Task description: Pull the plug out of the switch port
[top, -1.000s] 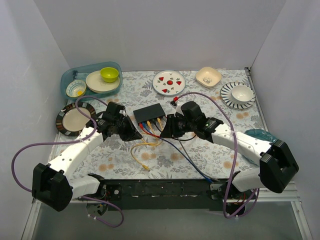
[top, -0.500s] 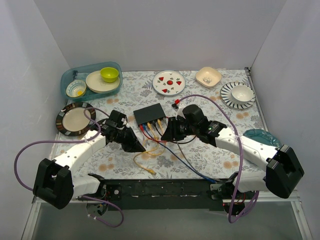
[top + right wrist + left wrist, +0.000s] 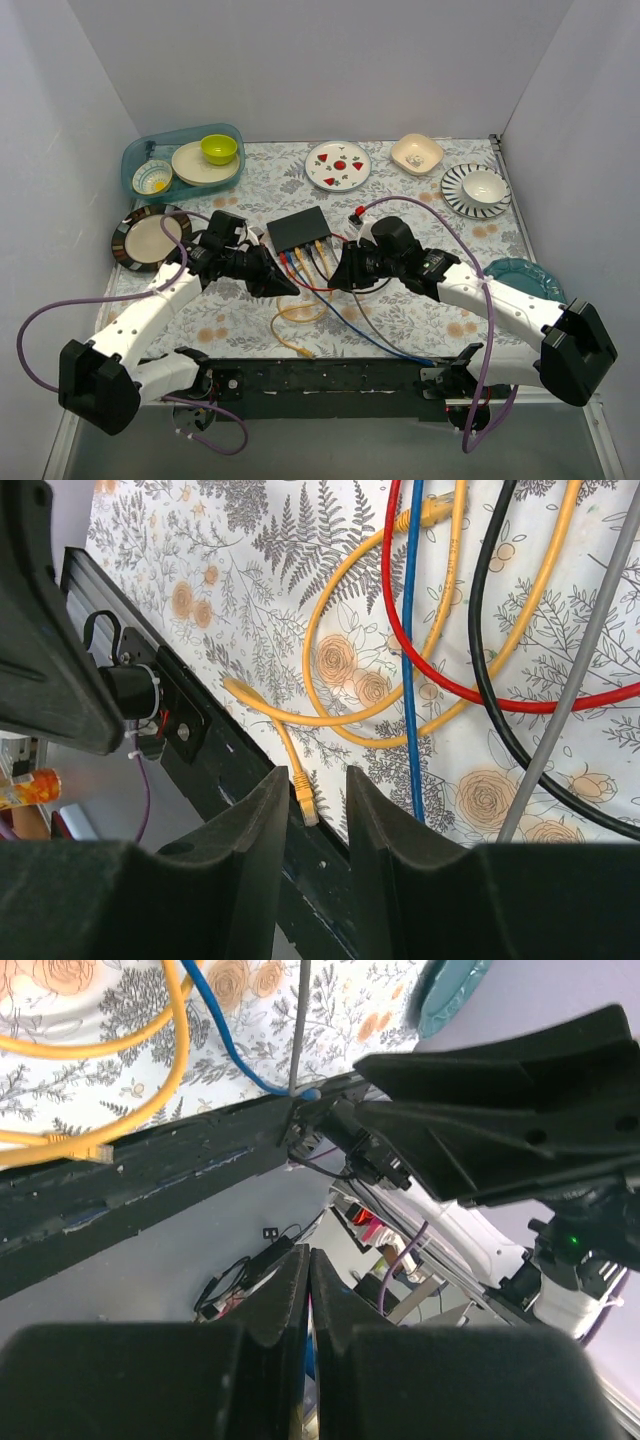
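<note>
A flat, matte black switch [image 3: 298, 226] shaped like a small rectangular box lies near the middle of a surface [image 3: 430, 205] covered with a pale cloth printed with grey ferns and orange roses. Along the box's near long edge, thin round cables fan out from a row of sockets toward the front. Among them are a blue cable [image 3: 410, 680], a red cable [image 3: 392, 580], a black cable [image 3: 490, 680] and a grey cable [image 3: 580, 670]. A yellow cable [image 3: 183, 1035] coils loosely on the cloth, and one loose end with a plug [image 3: 305, 802] lies beside the black metal rail [image 3: 320, 375] at the front edge. The left claw [image 3: 278, 284] sits just beside the cables, on the near left of the box. Its two black wedge-shaped fingers [image 3: 285, 1290] are nearly closed. The right claw [image 3: 343, 273] sits on the near right of the box, above the cables. Its fingers [image 3: 265, 820] stand a narrow gap apart and grip nothing (the cloth and the loose plug show through the gap). A blue-green plastic tray [image 3: 140, 155] holding dishes stands at the far left, and a round white plate [image 3: 338, 165] with red marks stands behind the box.
</note>
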Controlling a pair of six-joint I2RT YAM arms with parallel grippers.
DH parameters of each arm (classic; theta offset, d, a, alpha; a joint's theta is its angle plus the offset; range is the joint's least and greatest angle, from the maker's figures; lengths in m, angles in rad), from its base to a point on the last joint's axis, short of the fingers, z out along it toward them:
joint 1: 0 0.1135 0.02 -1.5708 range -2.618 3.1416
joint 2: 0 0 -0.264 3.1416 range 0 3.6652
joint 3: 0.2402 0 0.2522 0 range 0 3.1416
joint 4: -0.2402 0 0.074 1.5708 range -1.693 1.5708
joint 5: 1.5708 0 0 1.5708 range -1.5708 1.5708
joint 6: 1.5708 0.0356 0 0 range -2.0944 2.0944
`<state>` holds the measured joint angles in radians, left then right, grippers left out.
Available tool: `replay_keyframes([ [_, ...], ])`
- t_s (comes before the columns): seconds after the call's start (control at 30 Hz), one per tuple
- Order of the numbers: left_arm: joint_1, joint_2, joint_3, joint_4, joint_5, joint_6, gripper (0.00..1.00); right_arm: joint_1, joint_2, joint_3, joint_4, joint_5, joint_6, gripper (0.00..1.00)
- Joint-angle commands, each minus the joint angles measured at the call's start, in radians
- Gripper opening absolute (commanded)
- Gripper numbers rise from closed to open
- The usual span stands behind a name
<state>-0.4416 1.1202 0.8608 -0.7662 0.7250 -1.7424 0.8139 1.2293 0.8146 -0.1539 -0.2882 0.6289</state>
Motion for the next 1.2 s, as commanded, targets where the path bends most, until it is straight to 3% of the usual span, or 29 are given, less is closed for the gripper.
replay_keyframes([
  [0.0,-0.003,-0.060,0.026,-0.099,-0.010,0.003,0.00,0.001,-0.027,-0.006,0.025,-0.005,-0.005,0.37],
  [0.03,-0.003,-0.066,0.033,-0.134,-0.094,0.023,0.01,0.001,-0.027,-0.006,0.021,-0.002,-0.014,0.37],
  [0.1,-0.003,-0.076,0.041,-0.220,-0.213,0.060,0.13,0.001,-0.027,-0.008,0.010,0.012,-0.018,0.37],
  [0.13,-0.003,-0.085,0.035,-0.228,-0.272,0.060,0.26,0.001,-0.027,-0.006,0.008,0.015,-0.024,0.38],
  [0.17,-0.003,-0.101,0.026,-0.216,-0.356,0.055,0.32,0.001,-0.022,-0.005,0.007,0.017,-0.026,0.38],
  [0.37,-0.003,-0.077,-0.089,-0.032,-0.521,0.000,0.64,0.002,-0.002,0.021,-0.038,0.024,-0.047,0.38],
  [0.47,-0.003,-0.059,-0.143,0.021,-0.620,-0.023,0.71,0.002,-0.001,0.038,-0.085,0.058,-0.069,0.38],
  [0.73,-0.012,0.064,-0.195,0.134,-0.684,0.046,0.72,0.002,0.004,0.051,-0.131,0.090,-0.084,0.37],
  [0.87,-0.034,0.093,-0.175,0.153,-0.651,0.067,0.69,0.002,0.009,0.054,-0.148,0.096,-0.090,0.37],
  [1.17,-0.209,0.268,-0.224,0.254,-0.604,-0.002,0.64,0.002,0.022,0.037,-0.133,0.087,-0.089,0.36],
])
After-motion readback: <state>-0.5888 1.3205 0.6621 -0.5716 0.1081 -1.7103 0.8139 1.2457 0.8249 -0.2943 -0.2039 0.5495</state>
